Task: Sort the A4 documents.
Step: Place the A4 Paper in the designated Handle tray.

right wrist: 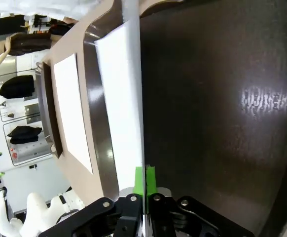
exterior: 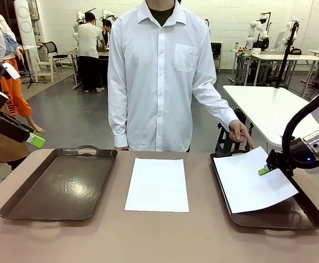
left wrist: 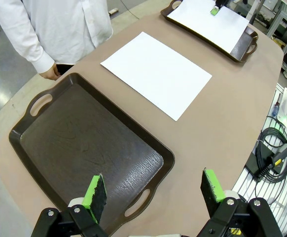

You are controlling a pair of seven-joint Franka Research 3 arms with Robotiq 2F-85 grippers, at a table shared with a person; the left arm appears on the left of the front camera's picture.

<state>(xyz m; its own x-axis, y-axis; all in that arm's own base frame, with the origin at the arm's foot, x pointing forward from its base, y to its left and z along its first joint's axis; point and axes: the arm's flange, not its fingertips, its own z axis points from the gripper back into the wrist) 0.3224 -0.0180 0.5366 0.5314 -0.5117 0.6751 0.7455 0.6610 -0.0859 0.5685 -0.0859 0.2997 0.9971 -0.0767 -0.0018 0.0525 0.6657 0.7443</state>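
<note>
One A4 document (exterior: pixel 157 184) lies flat on the brown table between the two trays; the left wrist view shows this sheet (left wrist: pixel 156 73) too. A second A4 document (exterior: pixel 252 181) hangs tilted over the right tray (exterior: pixel 291 216), pinched at its right edge by my right gripper (exterior: pixel 265 170), which is shut on it. In the right wrist view the held sheet (right wrist: pixel 126 98) runs edge-on up from the green pads (right wrist: pixel 139 178). My left gripper (left wrist: pixel 153 190) hovers open above the near end of the left tray (left wrist: pixel 84 148), holding nothing; it sits high at the far left (exterior: pixel 34 140).
A person in a white shirt stands at the far side, one hand (exterior: pixel 240 133) pointing down at the right tray's far corner. Cables (left wrist: pixel 271 148) lie on a ribbed metal platform off the table edge. Bare tabletop (exterior: pixel 148 235) runs along the near edge.
</note>
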